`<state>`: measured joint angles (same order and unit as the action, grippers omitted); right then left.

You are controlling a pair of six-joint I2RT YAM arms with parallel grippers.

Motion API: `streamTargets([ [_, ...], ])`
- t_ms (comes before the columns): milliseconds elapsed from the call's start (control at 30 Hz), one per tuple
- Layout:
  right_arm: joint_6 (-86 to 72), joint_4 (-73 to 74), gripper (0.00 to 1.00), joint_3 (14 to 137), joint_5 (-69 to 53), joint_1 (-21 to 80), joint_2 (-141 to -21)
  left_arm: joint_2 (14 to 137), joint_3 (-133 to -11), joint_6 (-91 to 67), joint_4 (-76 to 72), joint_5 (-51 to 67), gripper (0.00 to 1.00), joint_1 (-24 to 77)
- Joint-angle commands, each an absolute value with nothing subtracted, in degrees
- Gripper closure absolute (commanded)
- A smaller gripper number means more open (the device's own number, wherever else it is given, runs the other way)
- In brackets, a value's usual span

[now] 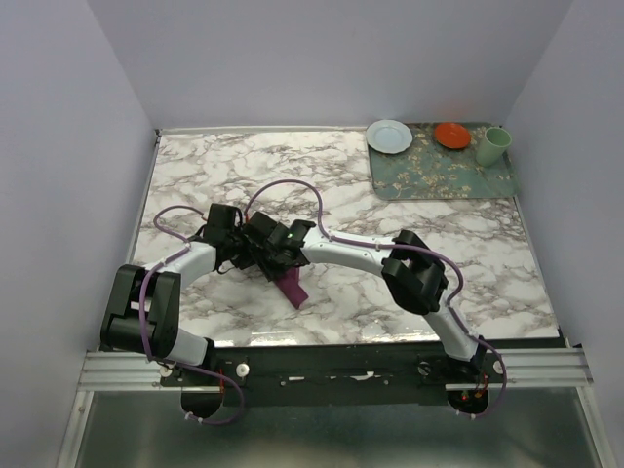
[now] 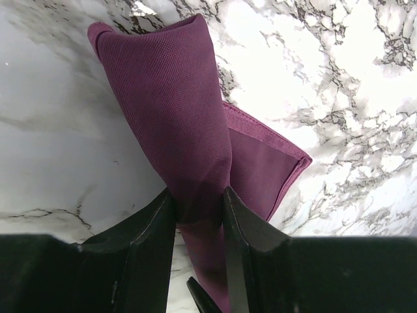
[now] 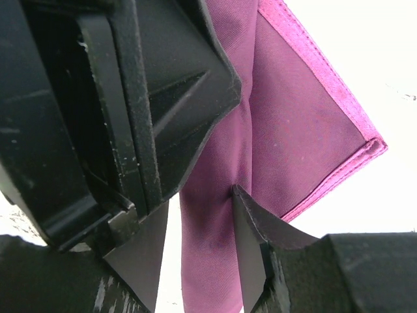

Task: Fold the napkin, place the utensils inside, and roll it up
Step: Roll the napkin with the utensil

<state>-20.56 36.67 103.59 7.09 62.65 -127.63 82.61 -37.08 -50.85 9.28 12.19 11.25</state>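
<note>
While gripping the deep plum-purple rolled cloth napkin (image 2: 169, 117) in the clenched left pincer (image 2: 199, 192), note long axis running straight ahead from its tips; right pincer (image 3: 202, 199) straddling same roll, not yet clenched, touching on one side.

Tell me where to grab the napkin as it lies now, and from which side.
Take the napkin by its rolled tube, not the flat flap lying beside it. Come from above, one finger on each long side, squeezing across the narrow width. The tube is slim enough to fit between jaws, as the left gripper shows; pulling the flap would likely unroll it.
</note>
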Motion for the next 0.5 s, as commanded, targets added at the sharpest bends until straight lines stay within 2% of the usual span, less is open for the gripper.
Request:
streamTargets([
  [0,-19.4,34.7,0.48,102.1,10.1,63.4,-131.9,81.7,-36.5,-51.1,10.0,12.7,0.6,11.7],
  [267,-20.7,34.1,0.48,100.9,12.9,64.2,-134.6,81.7,-36.1,-51.5,9.9,12.9,0.6,11.7],
  [467,-21.5,28.7,0.46,94.0,12.4,64.2,-131.5,81.7,-35.1,-52.1,8.7,13.2,0.61,11.7],
])
